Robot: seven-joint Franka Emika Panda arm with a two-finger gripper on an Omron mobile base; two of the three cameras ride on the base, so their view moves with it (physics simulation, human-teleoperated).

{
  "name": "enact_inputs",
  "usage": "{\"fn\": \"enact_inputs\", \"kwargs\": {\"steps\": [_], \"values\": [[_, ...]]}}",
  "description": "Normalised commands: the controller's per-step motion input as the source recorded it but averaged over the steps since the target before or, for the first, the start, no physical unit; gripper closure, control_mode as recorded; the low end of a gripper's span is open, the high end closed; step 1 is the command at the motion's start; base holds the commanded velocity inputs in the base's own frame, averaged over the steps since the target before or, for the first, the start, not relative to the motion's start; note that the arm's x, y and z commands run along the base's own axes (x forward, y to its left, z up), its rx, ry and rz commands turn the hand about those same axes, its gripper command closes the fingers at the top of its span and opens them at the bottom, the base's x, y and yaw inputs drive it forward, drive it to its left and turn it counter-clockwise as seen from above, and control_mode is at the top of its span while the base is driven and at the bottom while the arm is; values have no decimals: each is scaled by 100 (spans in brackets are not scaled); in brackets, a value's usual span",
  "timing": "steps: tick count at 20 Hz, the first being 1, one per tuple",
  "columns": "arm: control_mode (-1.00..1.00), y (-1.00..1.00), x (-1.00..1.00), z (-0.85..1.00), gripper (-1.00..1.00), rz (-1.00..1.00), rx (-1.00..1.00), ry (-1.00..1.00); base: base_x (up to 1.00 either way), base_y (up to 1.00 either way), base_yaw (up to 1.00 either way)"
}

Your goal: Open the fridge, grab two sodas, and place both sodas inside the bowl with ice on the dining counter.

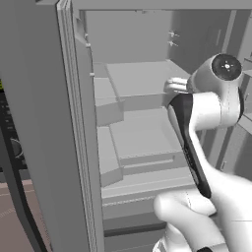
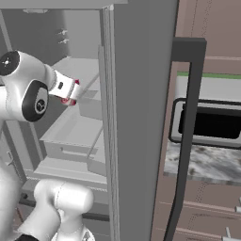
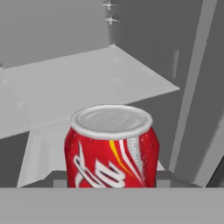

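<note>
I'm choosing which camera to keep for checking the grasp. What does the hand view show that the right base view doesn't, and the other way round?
Hand view alone: the red soda can's silver top and white-and-yellow marking, close up, with the end effector closed on its sides.

Right base view alone: the white arm reaching into the fridge, the open grey fridge door with its dark bar handle, and a marbled counter top beyond.

Both: the red can and the grey fridge shelves.
</note>
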Motion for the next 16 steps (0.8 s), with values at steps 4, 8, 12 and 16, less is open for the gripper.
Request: {"fn": "enact_inputs", "kwargs": {"steps": [4,8,12,16], "values": [[-100,3,-83,-17,100,0,0,0,0,0,0],[-100,20,-69,-24,100,0,-8,0,0,0,0],[-100,10,-54,-33,100,3,-9,1,0,0,0],[-100,22,-31,-34,100,9,-13,8,0,0,0]]}}
